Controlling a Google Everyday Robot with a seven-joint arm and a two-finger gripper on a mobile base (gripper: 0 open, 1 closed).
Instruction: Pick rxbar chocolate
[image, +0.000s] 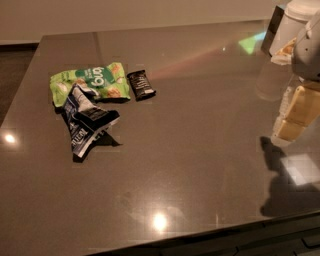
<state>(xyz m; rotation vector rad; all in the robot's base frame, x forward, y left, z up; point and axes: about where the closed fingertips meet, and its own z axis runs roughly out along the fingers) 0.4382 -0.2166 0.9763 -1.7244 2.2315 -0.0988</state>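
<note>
Glossy dark brown tabletop (175, 165) fills the view. Nearest, a wrinkled dark blue and white bag (85, 122) lies front-left of the small flat black rxbar chocolate wrapper (141, 85). The cream gripper (291, 124) hangs well to the wrapper's right; it is open. A green snack bag (95, 82) sits just left of the wrapper.

Tool (291, 125) at right edge, partly cut off; green bag (95, 79) partly under crumpled blue bag (85, 122).

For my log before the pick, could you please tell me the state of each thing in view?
rxbar chocolate: lying flat on the table, not held.
green snack bag: lying flat, left of the bar.
dark blue and white bag: crumpled, overlapping the green bag's lower edge.
gripper: at the right edge, far from the bar.
</note>
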